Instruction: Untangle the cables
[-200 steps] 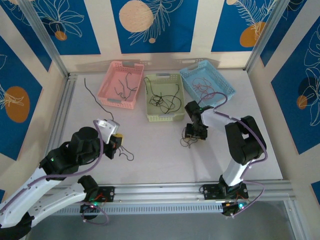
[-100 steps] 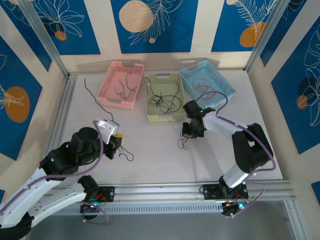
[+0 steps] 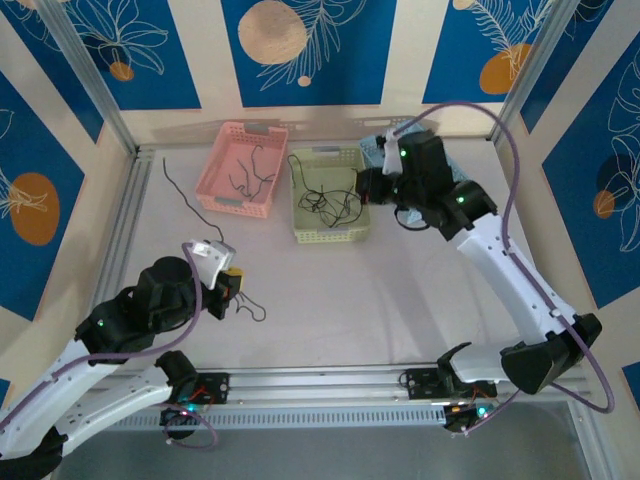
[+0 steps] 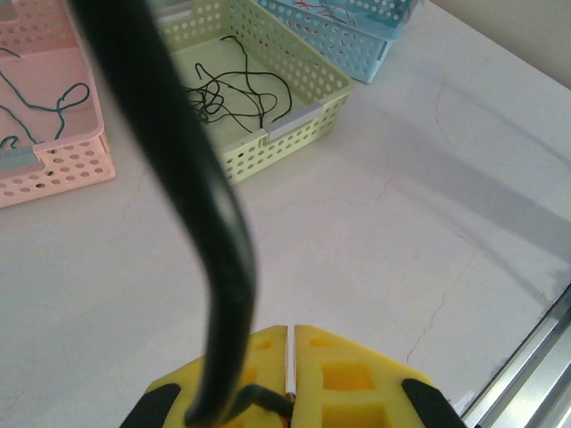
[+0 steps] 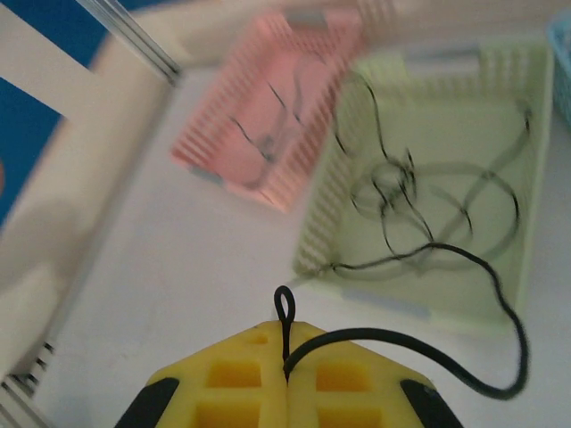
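White arms with black joints, purple cables, yellow square-holed fingers.

A robot lab cell: aluminium rails, printed blue panels, white table.

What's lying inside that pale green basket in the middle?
The green basket holds a loose tangle of black wires. Seen from above, the right fingers, shut on another black wire, cover the middle of its right edge, so that part is hidden.
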You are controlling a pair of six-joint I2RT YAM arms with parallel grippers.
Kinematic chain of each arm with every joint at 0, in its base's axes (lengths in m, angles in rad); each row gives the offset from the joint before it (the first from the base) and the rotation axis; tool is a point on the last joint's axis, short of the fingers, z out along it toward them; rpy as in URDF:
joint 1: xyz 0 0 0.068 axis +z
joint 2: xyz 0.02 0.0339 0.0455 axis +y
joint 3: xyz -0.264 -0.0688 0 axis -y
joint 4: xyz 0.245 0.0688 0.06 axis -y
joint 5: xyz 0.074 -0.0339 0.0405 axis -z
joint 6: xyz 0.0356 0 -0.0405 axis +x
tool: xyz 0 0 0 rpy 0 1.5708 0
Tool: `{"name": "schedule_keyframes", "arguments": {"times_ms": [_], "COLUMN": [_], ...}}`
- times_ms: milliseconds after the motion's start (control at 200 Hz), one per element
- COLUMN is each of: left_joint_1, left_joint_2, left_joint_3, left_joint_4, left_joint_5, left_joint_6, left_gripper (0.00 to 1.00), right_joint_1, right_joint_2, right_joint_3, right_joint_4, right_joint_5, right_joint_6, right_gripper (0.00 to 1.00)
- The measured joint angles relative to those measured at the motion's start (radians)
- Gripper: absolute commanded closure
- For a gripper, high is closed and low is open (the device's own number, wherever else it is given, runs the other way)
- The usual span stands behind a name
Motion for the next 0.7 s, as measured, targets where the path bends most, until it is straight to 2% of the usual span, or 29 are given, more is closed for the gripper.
{"name": "schedule_keyframes", "arguments": {"times_ms": [315, 700], "left_joint_1": [0.000, 0.000], "left_joint_2": [0.000, 0.000], "left_joint_3": [-0.001, -0.003], "left_joint_4": [-0.001, -0.002], "left_joint_5": [-0.004, -0.007], "left_joint_6": [0.000, 0.000], "left_gripper": [1.00, 1.00], "right_joint_1": [-0.011, -0.086], "right_joint_2": [0.284, 0.692], "right_joint_3": [0.373, 0.558], "right_joint_4": [0.036, 0.042], "right_joint_5": [-0.069, -0.111], "right_joint_6": [-0.072, -0.029], "right_gripper": [1.00, 1.00]}}
